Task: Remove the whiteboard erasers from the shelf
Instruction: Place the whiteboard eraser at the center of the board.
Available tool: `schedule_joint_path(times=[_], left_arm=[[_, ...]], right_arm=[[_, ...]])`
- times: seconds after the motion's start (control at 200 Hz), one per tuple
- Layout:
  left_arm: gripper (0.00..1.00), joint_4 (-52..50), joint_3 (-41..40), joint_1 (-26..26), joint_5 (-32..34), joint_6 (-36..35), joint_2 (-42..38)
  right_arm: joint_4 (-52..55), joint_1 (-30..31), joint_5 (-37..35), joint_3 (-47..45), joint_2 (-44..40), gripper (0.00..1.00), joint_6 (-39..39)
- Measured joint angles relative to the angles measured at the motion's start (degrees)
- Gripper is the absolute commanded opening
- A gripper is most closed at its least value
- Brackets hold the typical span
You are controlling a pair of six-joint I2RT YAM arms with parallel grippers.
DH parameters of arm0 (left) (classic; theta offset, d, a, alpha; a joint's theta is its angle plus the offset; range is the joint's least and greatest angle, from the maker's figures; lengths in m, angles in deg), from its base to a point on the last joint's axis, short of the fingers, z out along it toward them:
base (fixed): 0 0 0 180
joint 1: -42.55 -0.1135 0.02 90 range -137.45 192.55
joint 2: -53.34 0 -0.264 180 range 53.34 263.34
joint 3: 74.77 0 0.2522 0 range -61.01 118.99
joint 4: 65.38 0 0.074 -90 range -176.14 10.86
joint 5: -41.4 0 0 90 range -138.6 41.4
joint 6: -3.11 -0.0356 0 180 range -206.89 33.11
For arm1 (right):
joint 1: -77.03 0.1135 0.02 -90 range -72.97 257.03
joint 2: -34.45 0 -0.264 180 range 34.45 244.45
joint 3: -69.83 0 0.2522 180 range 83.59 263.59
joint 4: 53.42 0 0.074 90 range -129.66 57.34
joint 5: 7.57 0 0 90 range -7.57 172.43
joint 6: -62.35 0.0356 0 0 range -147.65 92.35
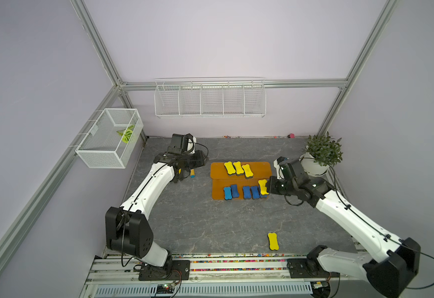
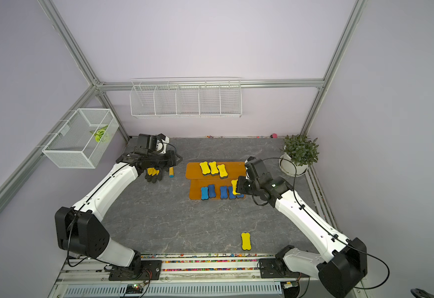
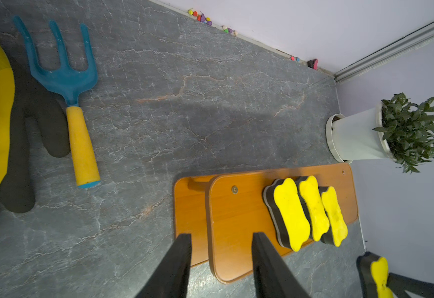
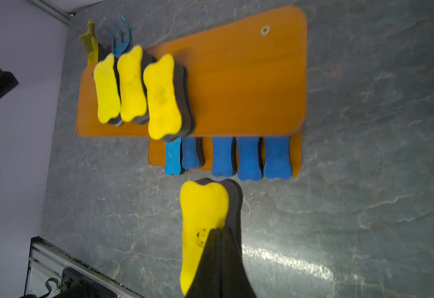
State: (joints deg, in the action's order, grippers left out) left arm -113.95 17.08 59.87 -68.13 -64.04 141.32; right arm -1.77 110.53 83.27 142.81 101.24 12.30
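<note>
The orange two-tier shelf point(image 1: 259, 169) stands mid-table. Three yellow whiteboard erasers point(image 1: 238, 169) lie side by side on its upper board. Several blue erasers point(image 1: 244, 192) line the lower board. My right gripper point(image 4: 220, 230) is shut on a yellow eraser point(image 4: 203, 211), held in the air over the right end of the lower board, where a top view shows the eraser point(image 1: 263, 186). One more yellow eraser point(image 1: 273, 241) lies flat near the table's front edge. My left gripper point(image 3: 221, 234) is open and empty, left of the shelf and pointing at it.
Yellow-and-black gloves point(image 2: 154, 174) and a blue garden fork point(image 3: 69, 90) lie by the left arm. A potted plant point(image 1: 321, 154) stands at the back right corner. White wire baskets point(image 1: 210, 99) hang on the back wall, and a mesh basket point(image 1: 110, 138) hangs on the left.
</note>
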Motion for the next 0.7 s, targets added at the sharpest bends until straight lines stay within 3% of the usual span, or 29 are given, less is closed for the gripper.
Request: schedule_joint_path(times=[0.365,0.7], left_arm=[[0.44,-0.15,-0.33,1.09,-0.04,-0.22,-1.38],[0.45,-0.22,-0.63,1.88,-0.02,-0.63,-2.32]], right_arm=[[2.12,19.17,-9.46,-12.15,-7.30,0.00,14.91],[-0.50,27.32,-10.21,-21.24,-4.98,0.00,24.39]])
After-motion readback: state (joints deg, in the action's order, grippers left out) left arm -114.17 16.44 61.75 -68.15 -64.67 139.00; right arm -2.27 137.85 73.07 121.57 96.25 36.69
